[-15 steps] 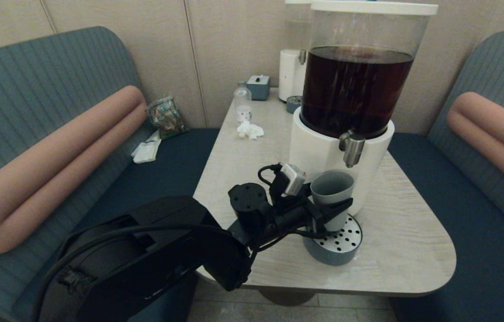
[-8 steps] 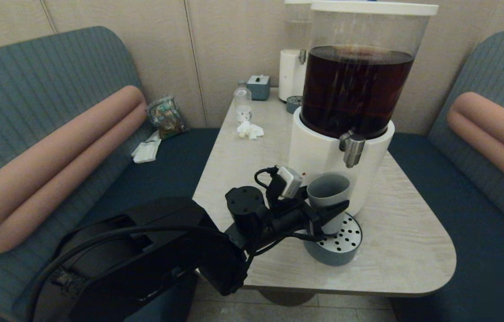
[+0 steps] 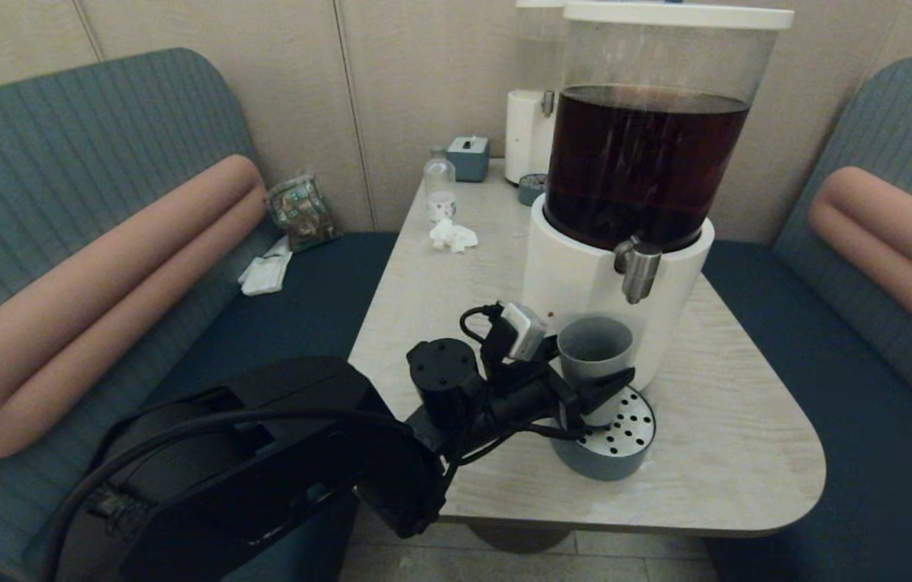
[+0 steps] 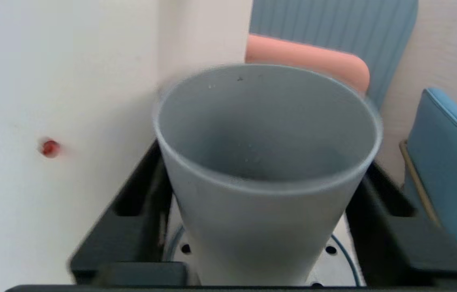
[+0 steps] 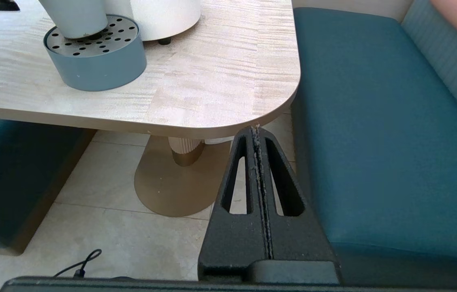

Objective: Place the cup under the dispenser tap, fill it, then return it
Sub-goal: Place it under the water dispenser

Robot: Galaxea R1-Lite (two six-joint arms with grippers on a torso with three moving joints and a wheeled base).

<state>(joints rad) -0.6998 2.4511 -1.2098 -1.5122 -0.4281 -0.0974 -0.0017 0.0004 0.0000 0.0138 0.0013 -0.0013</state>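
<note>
The grey-blue cup (image 3: 595,349) (image 4: 265,190) stands upright on the round perforated drip tray (image 3: 626,461) in front of the big dispenser's white base (image 3: 573,279). Its inside shows grey, with no dark liquid. The steel tap (image 3: 638,271) sits above it and slightly to the right of its mouth. My left gripper (image 3: 595,373) (image 4: 263,166) reaches in from the left and is shut on the cup, one black finger on each side. My right gripper (image 5: 256,132) hangs shut and empty below the table's near right corner. The cup's foot (image 5: 73,18) rests on the tray (image 5: 99,69).
A smaller white dispenser (image 3: 527,133), a clear bottle (image 3: 439,187), a grey box (image 3: 468,156) and crumpled tissue (image 3: 452,235) stand at the table's far end. Blue benches flank the table (image 3: 731,436). Its rounded front edge is close in front of the tray.
The cup was tilted in the left gripper a second ago. It now stands upright, slightly lower and a little further left. The right arm has not moved.
</note>
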